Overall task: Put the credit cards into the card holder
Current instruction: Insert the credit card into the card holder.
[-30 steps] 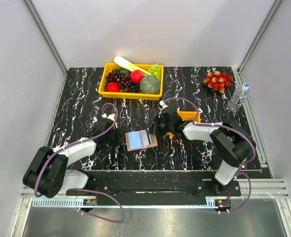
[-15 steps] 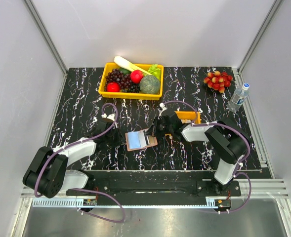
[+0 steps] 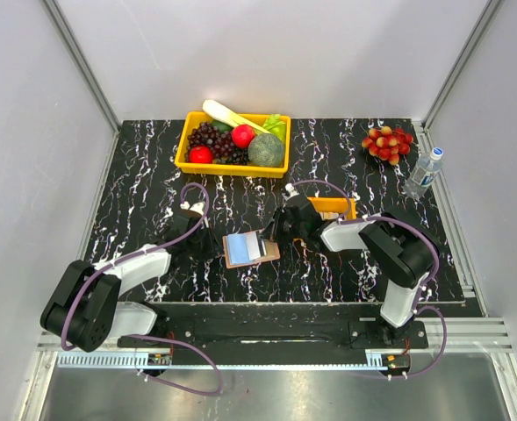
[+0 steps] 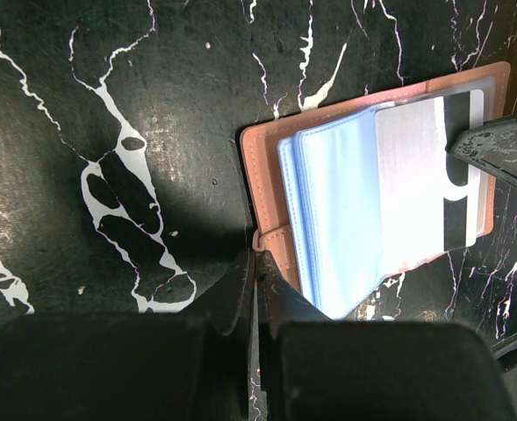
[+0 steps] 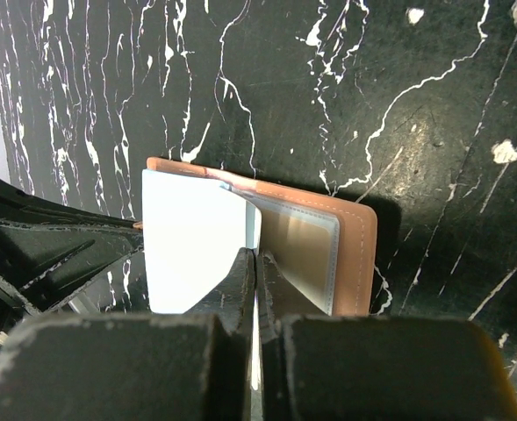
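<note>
The tan-pink card holder (image 3: pixel 251 249) lies open on the black marble table, its pale blue sleeves facing up (image 4: pixel 346 210). My left gripper (image 4: pixel 258 250) is shut on the holder's snap tab at its left edge, seen from above (image 3: pixel 212 245). A grey-white credit card (image 4: pixel 425 184) with a dark stripe sits partly inside a sleeve. My right gripper (image 5: pixel 256 254) is shut on that card's outer end, at the holder's right side (image 3: pixel 272 235). The holder's tan cover (image 5: pixel 360 263) shows just beyond the right fingers. Other credit cards show in the orange tray by the right wrist.
A small orange tray (image 3: pixel 335 206) sits right behind the right wrist. A yellow bin of fruit (image 3: pixel 188 145) stands at the back. A bunch of red and yellow fruit (image 3: pixel 387 142) and a water bottle (image 3: pixel 423 173) are at the back right.
The right arm has edged slightly left toward the holder with the card, its elbow drawing in. The left arm has stayed still.
</note>
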